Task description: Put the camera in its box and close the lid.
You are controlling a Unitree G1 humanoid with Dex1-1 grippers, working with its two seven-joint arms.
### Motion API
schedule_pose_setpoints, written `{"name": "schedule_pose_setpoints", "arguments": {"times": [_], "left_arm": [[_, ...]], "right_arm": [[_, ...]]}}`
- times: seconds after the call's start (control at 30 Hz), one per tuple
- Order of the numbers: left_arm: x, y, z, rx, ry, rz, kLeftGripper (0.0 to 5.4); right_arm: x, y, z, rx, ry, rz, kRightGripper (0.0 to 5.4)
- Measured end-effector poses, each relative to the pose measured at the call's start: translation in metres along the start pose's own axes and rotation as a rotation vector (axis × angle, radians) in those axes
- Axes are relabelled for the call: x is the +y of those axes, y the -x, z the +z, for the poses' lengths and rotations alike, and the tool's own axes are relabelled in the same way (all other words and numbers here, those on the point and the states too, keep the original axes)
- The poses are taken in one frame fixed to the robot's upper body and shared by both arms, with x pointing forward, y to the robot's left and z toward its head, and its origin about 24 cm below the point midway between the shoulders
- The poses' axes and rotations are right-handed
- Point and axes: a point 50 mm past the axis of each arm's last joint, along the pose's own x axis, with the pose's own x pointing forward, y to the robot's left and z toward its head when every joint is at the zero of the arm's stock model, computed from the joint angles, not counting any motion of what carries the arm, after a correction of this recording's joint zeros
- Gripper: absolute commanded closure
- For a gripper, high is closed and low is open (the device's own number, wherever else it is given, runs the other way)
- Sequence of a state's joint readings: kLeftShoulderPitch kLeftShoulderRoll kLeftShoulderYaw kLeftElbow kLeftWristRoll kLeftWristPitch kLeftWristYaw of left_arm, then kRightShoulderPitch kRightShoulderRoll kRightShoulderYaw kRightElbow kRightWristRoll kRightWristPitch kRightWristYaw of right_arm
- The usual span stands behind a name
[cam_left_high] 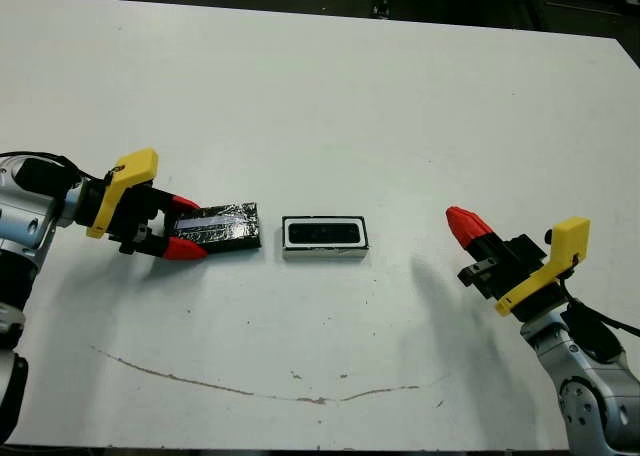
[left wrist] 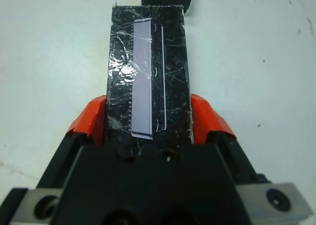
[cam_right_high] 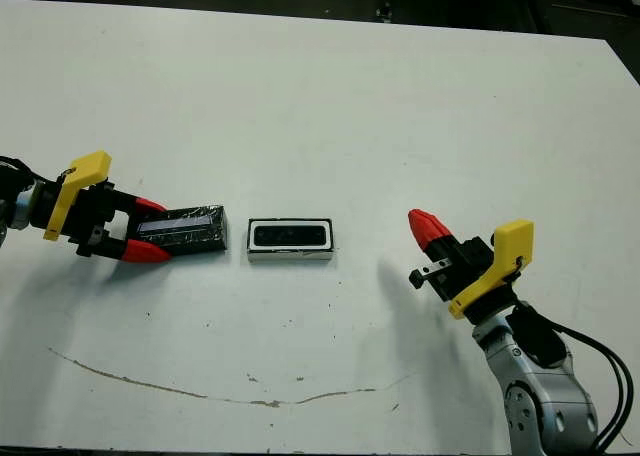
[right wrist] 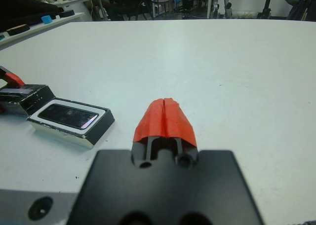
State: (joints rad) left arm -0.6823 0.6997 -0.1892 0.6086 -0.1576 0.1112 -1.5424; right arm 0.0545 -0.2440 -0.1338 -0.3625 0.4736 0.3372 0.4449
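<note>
- Surface (cam_left_high: 330, 96): white, with a thin brownish curved scuff line (cam_left_high: 250, 388) near the robot's edge.
- Box (cam_left_high: 324, 238): lies flat near the middle of the surface, long side running left to right, uncovered. White inner walls visible around a dark content.
- Camera (right wrist: 67, 115): lies inside the box, glossy face up; the right wrist view shows it filling most of the tray.
- Lid (cam_left_high: 222, 225): flat on the surface just to the left of the box, a narrow gap between the two; not on the box. Crinkly black top with a pale stripe (left wrist: 142, 77) running along its length.
- Left claw (cam_left_high: 180, 227): down at surface level at the lid's left end, one red finger on each long side of the lid. In the left wrist view the fingers (left wrist: 88, 121) lie against the lid's edges, so it has hold of the lid.
- Right claw (cam_left_high: 467, 225): well to the right of the box, above the surface, casting a shadow toward the box. Its two red tips are pressed together with nothing between them; it points to the far left, past the box.
</note>
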Motion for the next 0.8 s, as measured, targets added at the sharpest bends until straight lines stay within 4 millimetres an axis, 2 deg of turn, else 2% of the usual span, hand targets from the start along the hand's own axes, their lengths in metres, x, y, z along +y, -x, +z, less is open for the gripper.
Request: {"name": "schedule_pose_setpoints", "arguments": {"times": [0.17, 0.37, 0.8], "left_arm": [[0.002, 0.004, 0.004, -0.133, 0.076, 0.032, 2.23], [0.001, -0.002, 0.011, -0.231, 0.120, 0.009, 2.23], [-0.004, -0.044, 0.021, -0.319, 0.115, -0.080, 2.23]], "right_arm": [[0.000, 0.000, 0.000, 0.003, -0.002, 0.001, 5.40], [0.001, -0.001, -0.001, 0.007, 0.002, 0.002, 5.40], [0.002, -0.001, -0.001, 0.008, 0.003, 0.005, 5.40]]}}
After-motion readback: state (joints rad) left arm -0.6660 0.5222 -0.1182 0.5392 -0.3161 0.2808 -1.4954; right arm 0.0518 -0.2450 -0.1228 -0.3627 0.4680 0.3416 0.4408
